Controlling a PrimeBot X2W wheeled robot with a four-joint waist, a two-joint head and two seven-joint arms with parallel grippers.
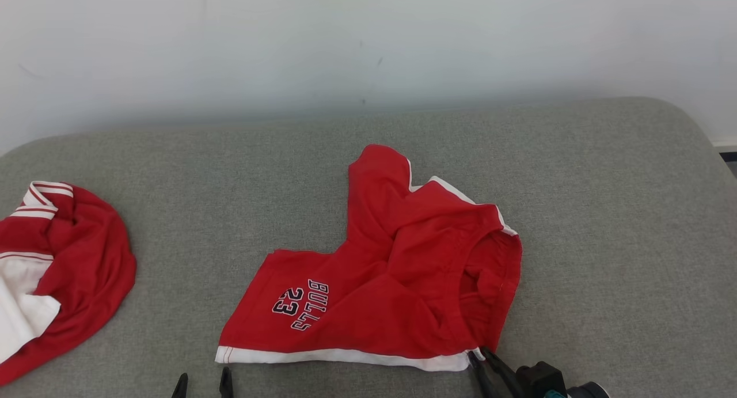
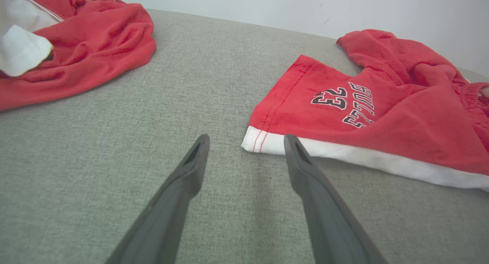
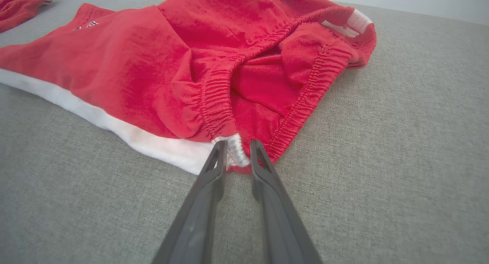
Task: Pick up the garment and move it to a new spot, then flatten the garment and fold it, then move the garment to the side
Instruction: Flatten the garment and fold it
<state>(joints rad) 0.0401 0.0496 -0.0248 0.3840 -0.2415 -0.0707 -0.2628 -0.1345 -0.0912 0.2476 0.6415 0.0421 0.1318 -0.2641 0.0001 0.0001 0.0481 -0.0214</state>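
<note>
Two red garments lie on the padded grey surface in the head view. The red shorts are crumpled and half spread near the middle of the near edge. A second garment, red with white striped trim, is bunched at the left edge and cut off there. The left jaws rise from the near edge as two dark fingertips set apart, just short of the shorts' white edging. The right jaws reach in low and slanted, their fingers meeting the right corner of that edging; the arm behind is cut off.

From the left wrist, the left jaws stand wide open and hold nothing. Their long matte fingers are over coarse weave, and one tip overlaps the white corner of the shorts; whether it touches I cannot tell. The "BULLS 23" print reads sideways, its last letters hard to make out.

From the right wrist, the right jaws are drawn nearly together. Their fingers pinch the white stitched corner where the edging meets the gathered elastic waistband. The waistband gapes, its inside shadowed.
</note>
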